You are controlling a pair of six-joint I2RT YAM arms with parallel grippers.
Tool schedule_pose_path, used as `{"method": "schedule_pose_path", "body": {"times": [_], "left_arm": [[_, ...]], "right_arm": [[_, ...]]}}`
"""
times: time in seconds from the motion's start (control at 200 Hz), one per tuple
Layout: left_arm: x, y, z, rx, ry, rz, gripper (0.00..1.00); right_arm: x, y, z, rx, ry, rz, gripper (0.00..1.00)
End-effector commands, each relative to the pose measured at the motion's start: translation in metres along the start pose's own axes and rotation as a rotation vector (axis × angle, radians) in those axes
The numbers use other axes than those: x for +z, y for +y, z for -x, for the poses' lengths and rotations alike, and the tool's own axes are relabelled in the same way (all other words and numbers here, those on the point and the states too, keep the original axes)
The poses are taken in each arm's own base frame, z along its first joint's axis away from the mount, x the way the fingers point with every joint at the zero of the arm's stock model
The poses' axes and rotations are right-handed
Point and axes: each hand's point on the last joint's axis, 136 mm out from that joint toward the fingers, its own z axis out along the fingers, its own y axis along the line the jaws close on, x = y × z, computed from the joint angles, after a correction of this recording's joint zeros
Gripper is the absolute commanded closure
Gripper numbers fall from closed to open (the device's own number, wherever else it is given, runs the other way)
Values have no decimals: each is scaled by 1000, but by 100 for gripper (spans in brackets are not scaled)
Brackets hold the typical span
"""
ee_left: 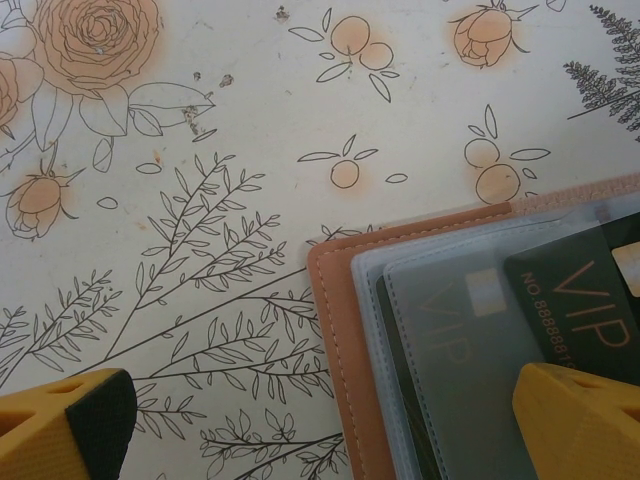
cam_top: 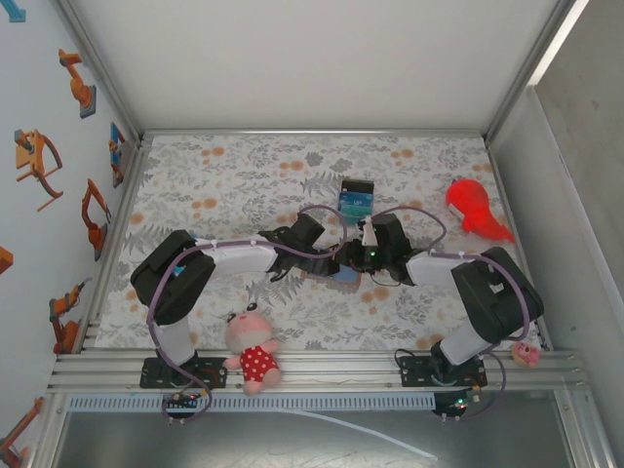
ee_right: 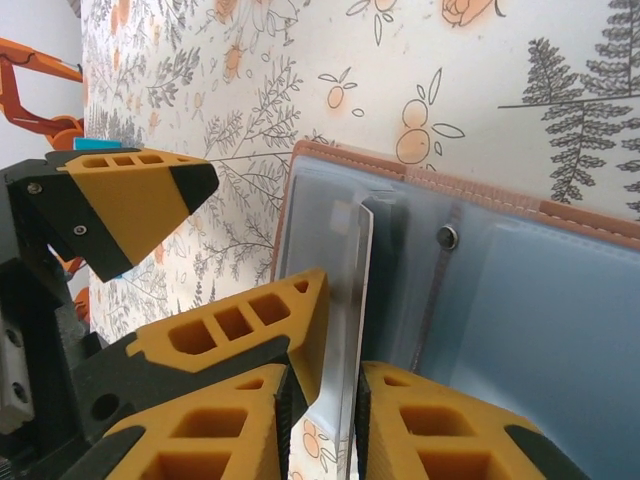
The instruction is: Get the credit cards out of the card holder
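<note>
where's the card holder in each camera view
top external: card holder in the middle of the picture, partly covered.
left wrist: lower right, lying open, tan edge toward the middle.
right wrist: centre to right, blue-grey inside showing.
shared landmark: the flowered table cover under it.

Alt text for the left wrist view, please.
The card holder lies open on a floral cloth, with dark VIP cards in its clear sleeves. The open left gripper frames the bottom corners, one yellow finger over the cloth and the other in front of the cards.
</note>
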Motion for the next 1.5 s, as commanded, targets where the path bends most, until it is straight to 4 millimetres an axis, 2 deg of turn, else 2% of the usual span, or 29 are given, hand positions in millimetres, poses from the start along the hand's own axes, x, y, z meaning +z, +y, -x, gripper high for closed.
{"method": "schedule_pose_path", "body": {"times": [0.0,0.155,0.29,0.516,0.721,0.896,1.057,1.332,1.497], "left_arm": [[4,-1,-17,9,61,2,3],[3,0,-17,9,62,5,3],[2,3,-18,5,62,14,3],[-3,6,-17,3,55,19,3],[-16,5,-6,3,27,7,3],[-30,5,12,-4,-32,3,3],[-35,4,39,-21,-110,-5,3],[-21,4,90,-99,-208,-54,3],[-7,2,110,-100,-223,-79,3]], "right_arm": [[5,-2,2,-2,2,6,78],[8,-10,2,-11,18,-36,90],[1,-11,4,-42,13,-84,98],[-23,-5,9,-139,10,-189,100],[-49,9,19,-273,14,-270,100],[-74,16,43,-403,-24,-403,100],[-90,15,72,-455,-60,-523,100],[-108,24,123,-486,-147,-553,100],[-116,22,143,-470,-187,-549,100]]}}
